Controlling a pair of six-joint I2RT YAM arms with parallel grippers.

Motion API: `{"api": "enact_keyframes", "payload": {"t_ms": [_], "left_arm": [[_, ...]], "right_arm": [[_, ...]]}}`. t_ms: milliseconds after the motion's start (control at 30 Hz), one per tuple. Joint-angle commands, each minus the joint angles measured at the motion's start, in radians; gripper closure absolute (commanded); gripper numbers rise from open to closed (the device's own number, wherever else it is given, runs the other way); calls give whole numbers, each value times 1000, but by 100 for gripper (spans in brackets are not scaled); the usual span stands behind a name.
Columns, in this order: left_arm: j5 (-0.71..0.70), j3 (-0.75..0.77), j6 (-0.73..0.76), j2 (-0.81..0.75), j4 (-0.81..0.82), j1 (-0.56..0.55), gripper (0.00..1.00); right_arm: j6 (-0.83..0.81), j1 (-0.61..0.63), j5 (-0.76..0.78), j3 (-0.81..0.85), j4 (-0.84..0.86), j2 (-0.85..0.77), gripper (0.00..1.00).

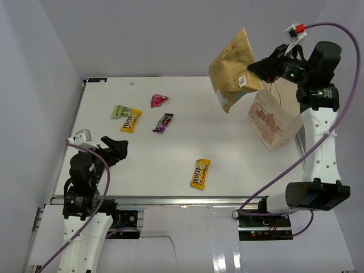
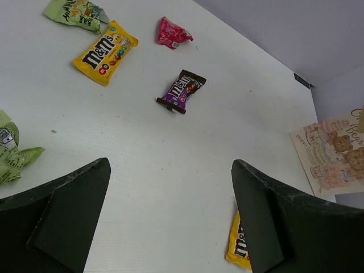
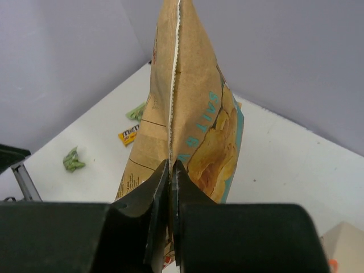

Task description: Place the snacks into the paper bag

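My right gripper point(image 1: 257, 70) is shut on the seam of the large tan-and-blue chip bag point(image 1: 232, 69) and holds it in the air, up and left of the open kraft paper bag point(image 1: 272, 120). The wrist view shows the jaws point(image 3: 171, 170) clamped on the chip bag point(image 3: 193, 108). On the table lie a light green packet point(image 1: 119, 111), a yellow candy pack point(image 1: 131, 120), a pink wrapper point(image 1: 158, 100), a dark purple bar point(image 1: 163, 123) and a second yellow pack point(image 1: 199, 173). My left gripper point(image 1: 114, 149) is open and empty, low at the near left point(image 2: 170, 222).
A crumpled green packet point(image 2: 11, 153) lies just left of my left gripper. The paper bag stands at the table's right edge, its printed side point(image 2: 333, 151) facing the table. Grey walls enclose the table at the left and back.
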Motion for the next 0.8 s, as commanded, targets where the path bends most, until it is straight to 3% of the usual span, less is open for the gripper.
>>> {"api": "enact_keyframes", "payload": {"t_ms": [0, 400, 767], "left_arm": [[10, -4, 7, -4, 1, 1, 2], [23, -17, 11, 0, 11, 1, 2], [21, -21, 11, -15, 14, 0, 2]], "right_arm": [[168, -137, -87, 103, 209, -46, 92], [403, -361, -58, 384, 441, 101, 92], [545, -602, -158, 321, 622, 133, 92]]}}
